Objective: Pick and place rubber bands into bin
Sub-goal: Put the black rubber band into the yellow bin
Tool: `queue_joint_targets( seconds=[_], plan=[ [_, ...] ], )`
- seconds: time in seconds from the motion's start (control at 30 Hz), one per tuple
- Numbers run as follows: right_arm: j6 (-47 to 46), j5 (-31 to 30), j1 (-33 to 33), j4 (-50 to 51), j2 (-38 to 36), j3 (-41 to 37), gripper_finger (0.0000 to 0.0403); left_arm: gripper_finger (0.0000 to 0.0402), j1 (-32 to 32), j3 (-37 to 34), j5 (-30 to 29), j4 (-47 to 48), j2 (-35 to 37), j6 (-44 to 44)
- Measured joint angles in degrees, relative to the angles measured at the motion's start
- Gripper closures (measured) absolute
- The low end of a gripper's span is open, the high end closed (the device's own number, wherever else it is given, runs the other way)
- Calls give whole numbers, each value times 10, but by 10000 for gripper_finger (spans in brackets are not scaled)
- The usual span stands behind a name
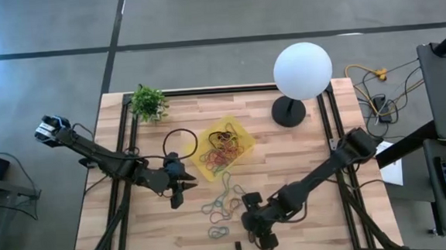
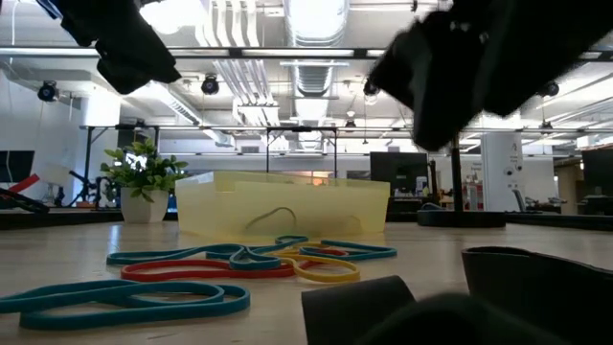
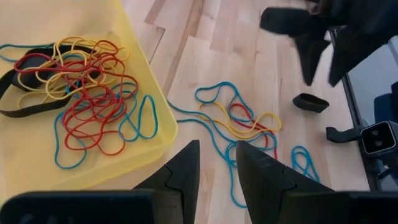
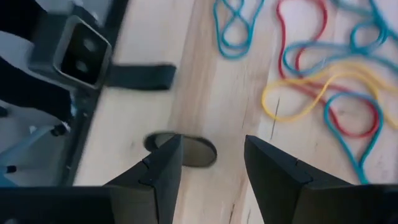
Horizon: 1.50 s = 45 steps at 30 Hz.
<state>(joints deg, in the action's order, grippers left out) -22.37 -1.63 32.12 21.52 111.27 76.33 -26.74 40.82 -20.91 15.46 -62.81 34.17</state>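
The bin (image 1: 226, 146) sits near the middle of the table (image 1: 303, 166), turned cornerwise, with a tangle of red, yellow and blue bands (image 1: 226, 144) in it, plus a wide black one seen in the left wrist view (image 3: 18, 93). More bands lie loose on the wood just in front of the bin: a cluster of blue, red and yellow loops (image 1: 225, 202), and a small blue loop (image 1: 219, 233) nearer the front edge. A loop of the left arm's black cable hangs beside the bin on its left, toward the plant (image 1: 149, 103). The left gripper (image 1: 177, 191) hovers by the bin's left front side; its wrist view shows the fingers (image 3: 180, 174) a narrow gap apart with nothing between them, the bin's edge and a blue band below. The right gripper (image 1: 262, 237) is at the front of the table, just right of the loose loops; its fingers (image 4: 163, 168) stand apart and empty above bare wood, with a small dark oval piece (image 4: 198, 151) under them. A dark oblong piece (image 1: 239, 249) lies at the front edge. At the back right stands a lamp (image 1: 302, 71) with a white globe on a black round base.
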Motion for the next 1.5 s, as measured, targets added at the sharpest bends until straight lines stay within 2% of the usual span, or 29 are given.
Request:
queue_joint_targets(
  seconds=[0.27, 0.63, 0.73, 0.87, 0.93, 1.13, 1.3, 1.5],
  plan=[
    [-16, 2, 2, -1, 44, 3, 244, 313, 0, 0, 0, 0, 0, 0],
    [-47, 9, 3, 21, 87, 27, 268, 313, 0, 0, 0, 0, 0, 0],
    [-59, 6, 3, 37, 85, 27, 295, 313, 0, 0, 0, 0, 0, 0],
    [-59, 1, 3, 41, 72, 27, 367, 313, 0, 0, 0, 0, 0, 0],
    [-55, -4, 3, 40, 60, 28, 386, 313, 0, 0, 0, 0, 0, 0],
    [-45, -57, 1, 42, 27, 38, 395, 313, 0, 0, 0, 0, 0, 0],
    [-25, -147, -20, 54, -18, 41, 395, 313, 0, 0, -2, 0, 0, 0],
    [1, -255, -85, 69, -54, 41, 395, 313, 0, 0, -5, -5, 0, -1]
  ],
)
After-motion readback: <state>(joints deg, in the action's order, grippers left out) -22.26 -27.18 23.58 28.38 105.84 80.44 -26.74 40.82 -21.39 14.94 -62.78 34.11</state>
